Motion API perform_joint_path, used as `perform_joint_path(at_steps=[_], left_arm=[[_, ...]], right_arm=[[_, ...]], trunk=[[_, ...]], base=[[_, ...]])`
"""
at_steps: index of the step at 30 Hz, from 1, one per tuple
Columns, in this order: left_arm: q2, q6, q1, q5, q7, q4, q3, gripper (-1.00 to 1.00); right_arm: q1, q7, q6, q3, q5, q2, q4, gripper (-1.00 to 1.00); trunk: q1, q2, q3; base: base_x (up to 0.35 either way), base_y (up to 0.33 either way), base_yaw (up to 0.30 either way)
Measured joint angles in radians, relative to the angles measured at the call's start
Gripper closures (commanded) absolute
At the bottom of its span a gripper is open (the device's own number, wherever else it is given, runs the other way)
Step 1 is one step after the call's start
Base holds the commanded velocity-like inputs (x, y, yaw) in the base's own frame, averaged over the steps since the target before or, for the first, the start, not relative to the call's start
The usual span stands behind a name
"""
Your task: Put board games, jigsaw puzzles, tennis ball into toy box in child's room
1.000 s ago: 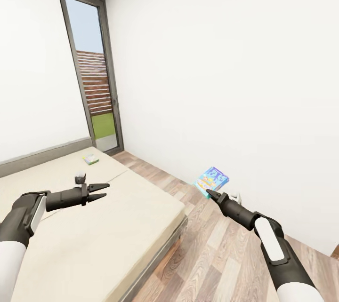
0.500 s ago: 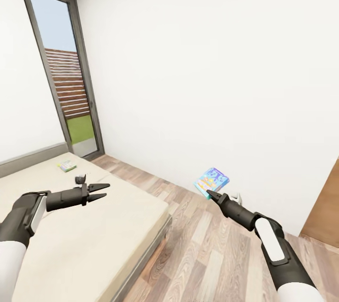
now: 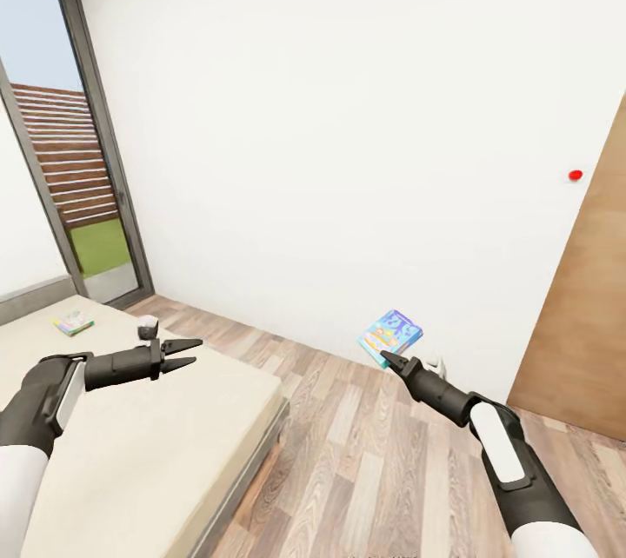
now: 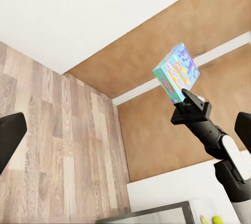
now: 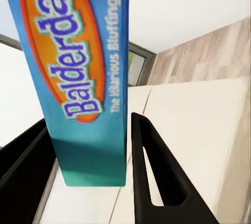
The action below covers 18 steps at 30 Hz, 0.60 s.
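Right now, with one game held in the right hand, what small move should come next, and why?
Probably keep turning right toward the door, holding the grip. The right hand is shut on the blue game, the left hand is open and empty, and no toy box shows ahead. A second game lies on the bed; it can wait.
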Motion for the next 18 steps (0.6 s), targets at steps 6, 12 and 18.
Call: perform_joint_path(at_steps=[6,12,18], left_arm=[[0.001,0.0,0.0,0.0,0.0,0.0,0.0,-1.0],[0.0,0.001,0.0,0.0,0.0,0.0,-0.001,-1.0],[0.0,0.0,0.0,0.0,0.0,0.0,0.0,-1.0]], right_arm=[[0.0,0.0,0.0,0.0,0.0,0.002,0.0,1.0],[0.0,0.0,0.0,0.0,0.0,0.002,0.0,1.0],[0.0,0.0,0.0,0.0,0.0,0.0,0.0,1.0]], trunk=[[0.0,0.0,0.0],[0.0,0.0,0.0],[0.0,0.0,0.001]], base=[[0.0,0.0,-0.279],[0.0,0.0,-0.279],[0.0,0.0,-0.279]])
